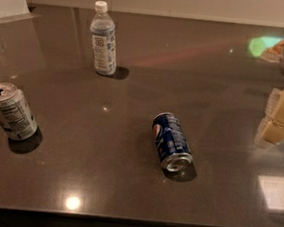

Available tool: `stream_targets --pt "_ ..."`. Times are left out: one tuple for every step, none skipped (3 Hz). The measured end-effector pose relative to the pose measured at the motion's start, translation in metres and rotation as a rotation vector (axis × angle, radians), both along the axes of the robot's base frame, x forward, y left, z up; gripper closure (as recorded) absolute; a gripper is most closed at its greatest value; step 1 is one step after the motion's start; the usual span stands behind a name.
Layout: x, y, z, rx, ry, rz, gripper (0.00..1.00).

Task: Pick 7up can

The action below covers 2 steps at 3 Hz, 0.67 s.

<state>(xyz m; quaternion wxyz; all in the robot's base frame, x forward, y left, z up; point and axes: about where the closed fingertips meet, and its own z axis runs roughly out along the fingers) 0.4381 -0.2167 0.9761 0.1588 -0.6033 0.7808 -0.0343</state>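
The 7up can (11,111) is silver-grey with a white nutrition panel and a silver top. It stands upright on the dark countertop (125,184) at the far left. My gripper (280,118) is at the right edge of the view, cream-coloured, hanging above the counter. It is far to the right of the 7up can and holds nothing that I can see.
A dark blue Pepsi can (172,141) lies on its side in the middle, top toward the front edge. A clear plastic bottle (104,39) with a white cap stands at the back left. The counter's front edge runs along the bottom.
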Motion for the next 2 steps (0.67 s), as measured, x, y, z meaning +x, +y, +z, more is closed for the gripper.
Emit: stream_targets --pt "0.0 0.0 0.0 0.0 0.0 0.0 0.0" --pt "0.0 0.0001 0.0 0.0 0.0 0.0 0.0"
